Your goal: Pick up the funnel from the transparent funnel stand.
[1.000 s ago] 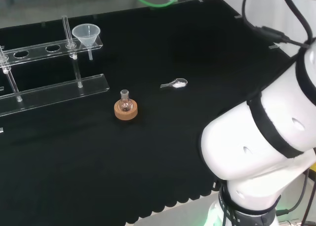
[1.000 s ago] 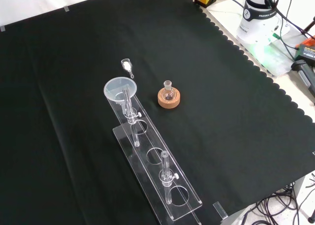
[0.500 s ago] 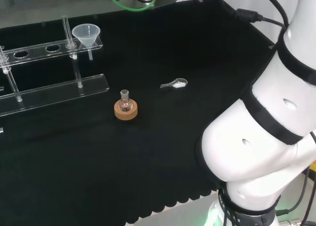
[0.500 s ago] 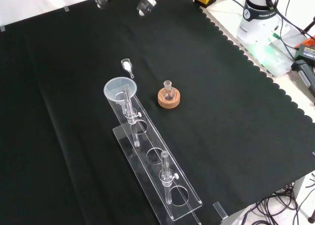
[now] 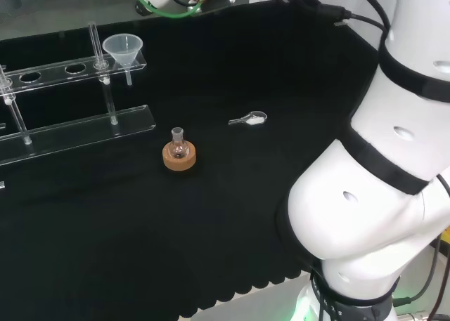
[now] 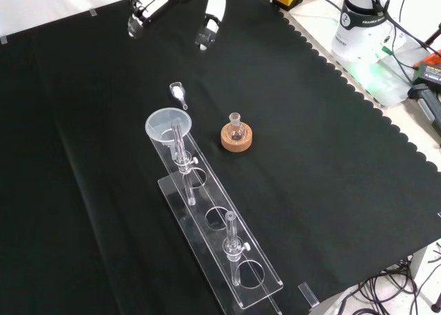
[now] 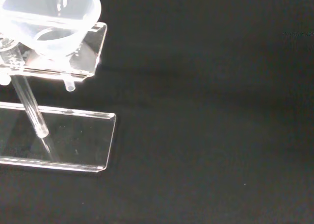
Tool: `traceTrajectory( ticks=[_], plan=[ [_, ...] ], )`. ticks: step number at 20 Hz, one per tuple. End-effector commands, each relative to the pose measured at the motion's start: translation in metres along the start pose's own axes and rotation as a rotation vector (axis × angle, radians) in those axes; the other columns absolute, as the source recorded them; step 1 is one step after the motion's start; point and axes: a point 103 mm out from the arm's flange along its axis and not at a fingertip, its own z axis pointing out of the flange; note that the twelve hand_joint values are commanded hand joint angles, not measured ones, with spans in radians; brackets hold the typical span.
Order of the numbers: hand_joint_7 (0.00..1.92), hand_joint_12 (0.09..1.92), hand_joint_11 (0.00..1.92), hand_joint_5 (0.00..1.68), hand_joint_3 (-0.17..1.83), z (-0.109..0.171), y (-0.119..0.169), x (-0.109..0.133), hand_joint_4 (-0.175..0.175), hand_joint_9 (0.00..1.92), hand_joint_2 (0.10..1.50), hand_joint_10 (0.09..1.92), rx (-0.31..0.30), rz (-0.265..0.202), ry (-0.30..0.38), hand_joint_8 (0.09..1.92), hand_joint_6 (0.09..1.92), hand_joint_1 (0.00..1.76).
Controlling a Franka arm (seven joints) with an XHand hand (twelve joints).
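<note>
From the front view I see the stand [image 6: 227,239] running down the cloth [image 6: 331,163], with the funnel [image 6: 167,125] seated in its end hole nearest the hand [image 6: 207,22], stem hanging down through the top plate. The hand is up at the top edge, well apart from the funnel, its fingers [image 6: 141,12] straight and spread, grasping nothing. Beside the stand sit a small flask [image 6: 236,127] on a cork ring [image 6: 236,139], and a little scoop [image 6: 178,92] near the funnel.

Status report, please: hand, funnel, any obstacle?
Hand open, above the cloth. Funnel seated in transparent stand, untouched. Small spoon lies between them.
</note>
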Motion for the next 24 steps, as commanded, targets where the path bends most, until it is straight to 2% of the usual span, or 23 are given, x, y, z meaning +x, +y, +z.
traceTrajectory(
  ticks=[1,4,8,12,17,24],
  plan=[
    [0.01,1.51,0.23,0.05,0.19,0.011,0.028,0.031,-0.032,0.25,0.80,0.80,0.131,-0.035,0.005,0.68,0.09,0.38],
    [0.00,1.53,0.23,0.01,0.18,0.016,0.037,0.043,-0.032,0.16,0.78,0.84,0.158,-0.040,-0.015,0.53,0.09,0.37],
    [0.00,1.54,0.18,0.00,0.17,0.022,0.046,0.058,-0.032,0.07,0.77,0.87,0.165,-0.056,-0.047,0.46,0.09,0.37],
    [0.00,1.54,0.13,0.00,0.16,0.028,0.053,0.070,-0.033,0.03,0.77,0.88,0.165,-0.062,-0.095,0.44,0.09,0.38],
    [0.00,1.51,0.14,0.00,0.16,0.035,0.064,0.086,-0.036,0.04,0.77,0.89,0.169,-0.077,-0.123,0.47,0.09,0.40],
    [0.00,1.49,0.15,0.01,0.15,0.041,0.074,0.093,-0.035,0.07,0.78,0.89,0.198,-0.078,-0.143,0.50,0.09,0.42]
  ],
)
